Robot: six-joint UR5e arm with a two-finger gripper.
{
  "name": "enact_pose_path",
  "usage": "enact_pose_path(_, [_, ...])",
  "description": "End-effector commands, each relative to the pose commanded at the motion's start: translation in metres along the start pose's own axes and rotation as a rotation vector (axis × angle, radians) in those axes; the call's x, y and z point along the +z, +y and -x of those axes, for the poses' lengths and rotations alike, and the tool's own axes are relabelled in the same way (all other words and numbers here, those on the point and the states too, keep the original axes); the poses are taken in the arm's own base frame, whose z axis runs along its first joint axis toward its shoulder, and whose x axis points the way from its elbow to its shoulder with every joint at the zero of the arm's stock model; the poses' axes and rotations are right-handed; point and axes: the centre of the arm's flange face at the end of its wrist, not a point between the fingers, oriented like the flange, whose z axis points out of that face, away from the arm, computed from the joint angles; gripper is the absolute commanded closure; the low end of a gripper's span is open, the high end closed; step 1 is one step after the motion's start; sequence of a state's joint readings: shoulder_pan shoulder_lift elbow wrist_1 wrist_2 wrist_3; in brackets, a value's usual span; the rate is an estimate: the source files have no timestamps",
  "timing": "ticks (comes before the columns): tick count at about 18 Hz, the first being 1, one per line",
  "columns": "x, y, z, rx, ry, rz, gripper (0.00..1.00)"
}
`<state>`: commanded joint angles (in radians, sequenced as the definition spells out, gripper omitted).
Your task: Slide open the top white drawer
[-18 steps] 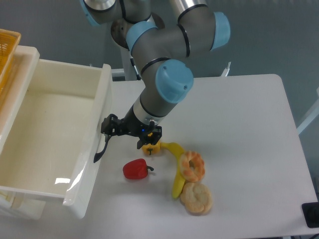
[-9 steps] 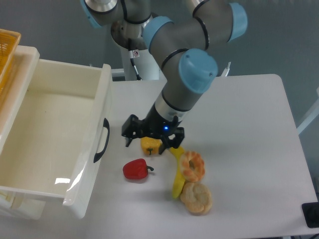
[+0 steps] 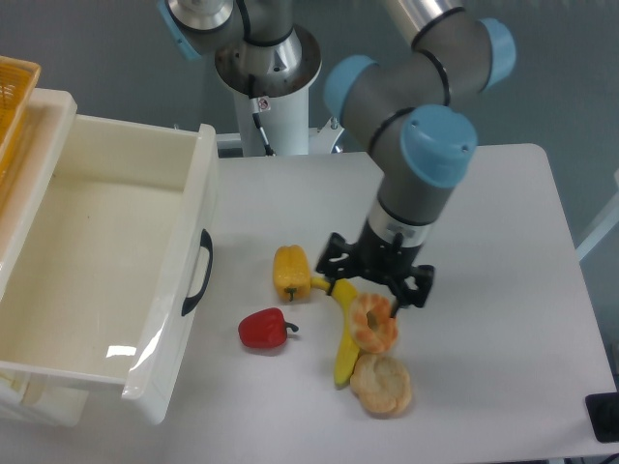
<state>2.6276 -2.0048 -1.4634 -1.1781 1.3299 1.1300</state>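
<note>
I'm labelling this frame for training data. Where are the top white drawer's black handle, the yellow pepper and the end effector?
black handle (image 3: 196, 274), fixed camera, on the middle of its curved bar.
yellow pepper (image 3: 290, 273), fixed camera, on the middle of its body.
end effector (image 3: 378, 287), fixed camera, midway between its fingertips.

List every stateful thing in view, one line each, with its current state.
top white drawer: pulled open, nothing inside.
black handle: free, nothing gripping it.
gripper: open, empty, above the banana and doughnut.
yellow pepper: lying on table.
red pepper: lying on table.
</note>
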Motion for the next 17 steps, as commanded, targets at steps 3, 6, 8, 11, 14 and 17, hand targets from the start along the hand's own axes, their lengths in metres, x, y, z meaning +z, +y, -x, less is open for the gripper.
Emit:
enact_pose_path(3, [0.008,0.014,0.017,0.132,-0.003,0.022,0.0])
enact_pose_path(6, [0.019,0.025,0.028,0.288,-0.02,0.109,0.0])
enact_pose_path(8, [0.022,0.029,0.032,0.342,-0.034,0.154,0.0])
enact_pose_path(11, [0.027,0.029,0.04,0.382,-0.046,0.167,0.0])
enact_pose_path(14, [0.029,0.03,0.047,0.414,-0.049,0.189,0.0])
enact_pose_path(17, [0.029,0.036,0.051,0.411,-0.049,0.191,0.0])
